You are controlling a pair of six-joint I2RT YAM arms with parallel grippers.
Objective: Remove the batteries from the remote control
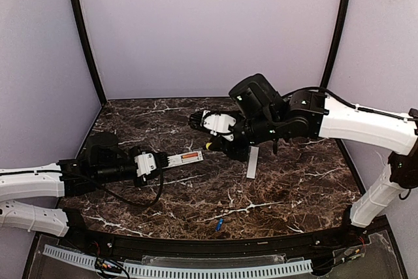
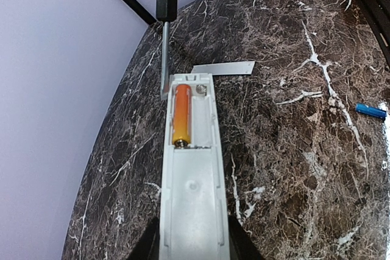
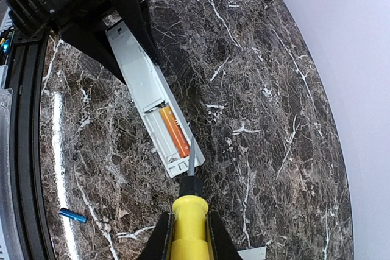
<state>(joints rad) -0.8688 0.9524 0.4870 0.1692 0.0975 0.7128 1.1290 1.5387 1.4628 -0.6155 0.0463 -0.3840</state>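
Note:
The remote control [image 2: 192,181] lies back-side up with its compartment open, and my left gripper [image 2: 194,248] is shut on its near end. The orange-red battery [image 2: 181,115] sits in one slot; the slot beside it is empty. The blue battery [image 2: 370,111] lies loose on the table, also seen near the front edge in the top view [image 1: 219,224]. My right gripper [image 3: 189,235] is shut on the yellow-handled screwdriver [image 3: 190,211]. Its blade tip rests at the remote's far end [image 3: 183,162], next to the orange-red battery [image 3: 173,129]. The white back cover [image 1: 253,161] lies flat to the right.
The dark marble table [image 1: 294,187] is enclosed by lilac walls with black corner posts [image 1: 85,37]. The left arm's cable [image 1: 140,200] loops over the table in front of the left gripper [image 1: 162,161]. The right arm [image 1: 366,122] reaches in from the right.

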